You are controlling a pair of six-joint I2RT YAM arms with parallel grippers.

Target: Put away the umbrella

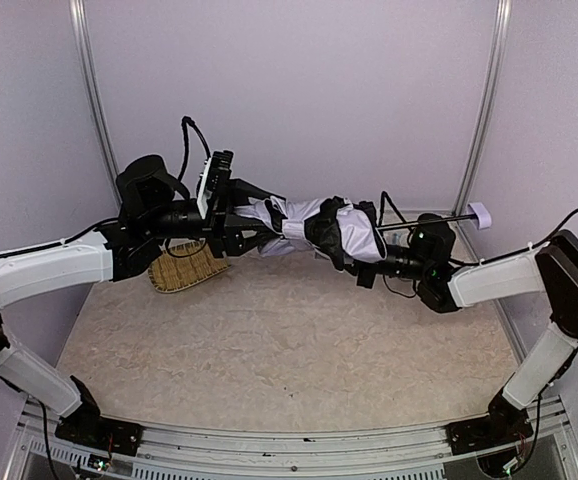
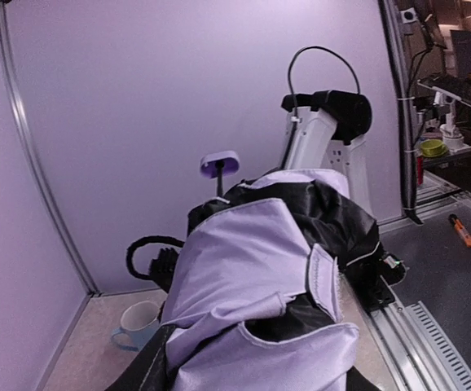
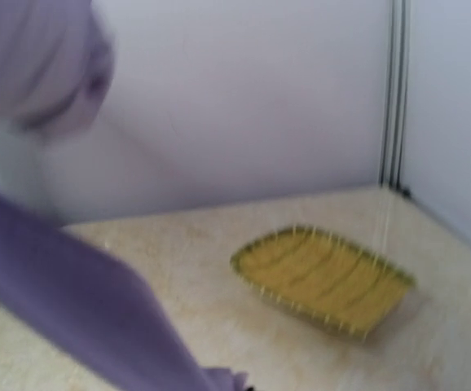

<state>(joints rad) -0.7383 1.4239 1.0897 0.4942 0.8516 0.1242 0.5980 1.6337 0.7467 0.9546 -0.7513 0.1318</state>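
Collapsed but loosely bunched, the umbrella (image 1: 304, 222) hangs over the far side of the table (image 1: 289, 345), clasped by the left gripper (image 1: 251, 226), while fabric hides whether the right gripper (image 1: 365, 262) grips; tidying and stowing remain.

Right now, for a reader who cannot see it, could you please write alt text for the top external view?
A bundled lavender-grey umbrella spans between the ends of the left arm and right arm near the back wall, its small handle sticking out to the right. A woven tray lies on the table below the left arm.
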